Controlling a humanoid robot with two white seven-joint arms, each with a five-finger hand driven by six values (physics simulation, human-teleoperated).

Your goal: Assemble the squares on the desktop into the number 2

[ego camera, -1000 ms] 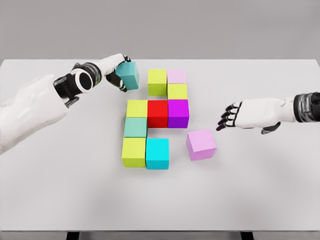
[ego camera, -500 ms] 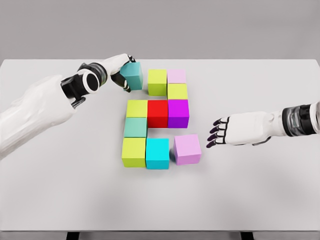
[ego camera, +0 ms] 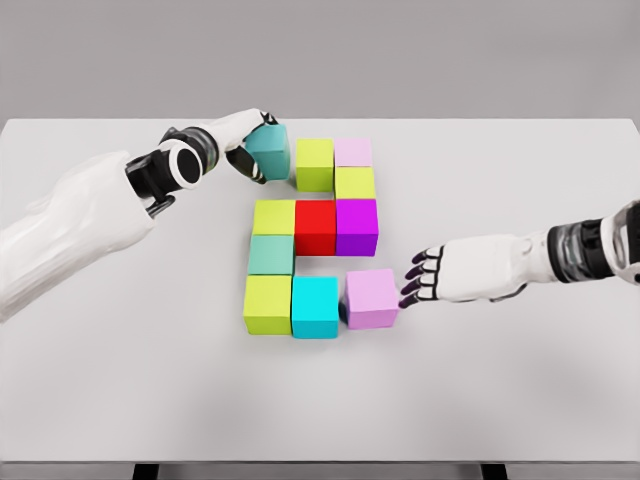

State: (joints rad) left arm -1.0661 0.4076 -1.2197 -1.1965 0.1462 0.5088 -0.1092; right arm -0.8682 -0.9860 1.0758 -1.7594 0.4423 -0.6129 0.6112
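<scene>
1. Head view: a white humanoid's left hand (ego camera: 243,148) grips a teal cube (ego camera: 269,151) at the far left of the top row, on a plain white bench (ego camera: 520,400); the cube sits just beside a lime-green cube (ego camera: 314,163), though whether the two touch is hard to tell from this angle.
2. Head view: to the right of that lime-green cube stands a pale pink cube (ego camera: 353,152), and in front of it a second lime-green cube (ego camera: 355,183).
3. Head view: the middle row runs left to right with a yellow-green cube (ego camera: 273,216), a red cube (ego camera: 315,226) and a magenta cube (ego camera: 357,226), packed side by side.
4. Head view: below the yellow-green cube lies a muted sea-green cube (ego camera: 271,254), then a lime cube (ego camera: 267,304) at the lower left corner, with a bright cyan cube (ego camera: 315,306) against its right side.
5. Head view: the right hand (ego camera: 440,276), fingers spread and holding nothing, has its dark fingertips (ego camera: 408,290) just beside the right face of a lilac cube (ego camera: 372,297), which sits close to the cyan cube, turned slightly out of line.
</scene>
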